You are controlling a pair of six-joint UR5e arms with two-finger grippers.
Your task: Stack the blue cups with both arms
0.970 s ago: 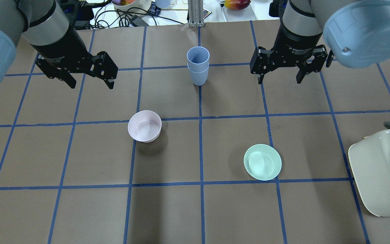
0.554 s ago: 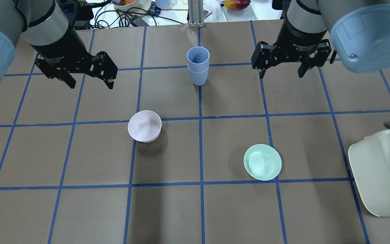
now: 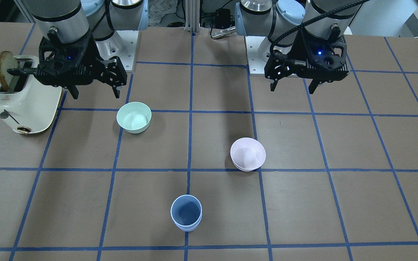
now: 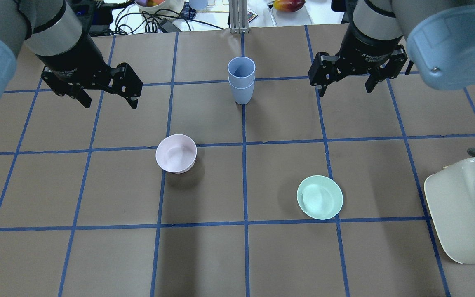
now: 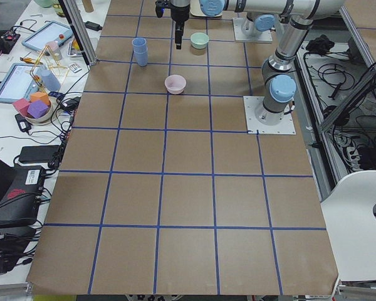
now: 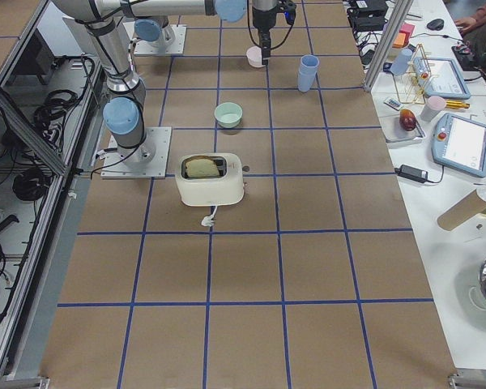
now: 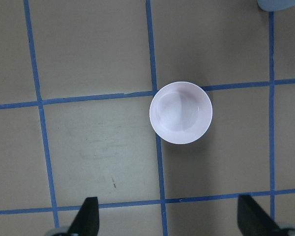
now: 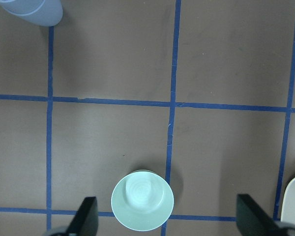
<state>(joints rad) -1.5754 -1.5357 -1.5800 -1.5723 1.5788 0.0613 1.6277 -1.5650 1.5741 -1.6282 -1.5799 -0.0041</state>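
Observation:
The two blue cups (image 4: 241,80) stand nested one inside the other, upright, on the middle blue line at the far side of the table; they also show in the front-facing view (image 3: 186,214). My left gripper (image 4: 110,103) hangs open and empty, well to the left of the stack. My right gripper (image 4: 345,90) hangs open and empty, well to the right of it. Neither touches the cups. The left wrist view shows only a sliver of the stack (image 7: 280,4) at its top right, and the right wrist view shows its base (image 8: 34,10) at the top left.
A pale pink bowl (image 4: 176,153) sits nearer than the stack, left of centre. A mint-green bowl (image 4: 319,197) sits right of centre. A cream toaster (image 4: 464,214) with a slice of bread (image 3: 3,70) stands at the right edge. Cables and clutter lie beyond the far edge.
My right gripper has barely moved at the far right of the table, still open. The left gripper, the stacked cups and the bowls have not moved.

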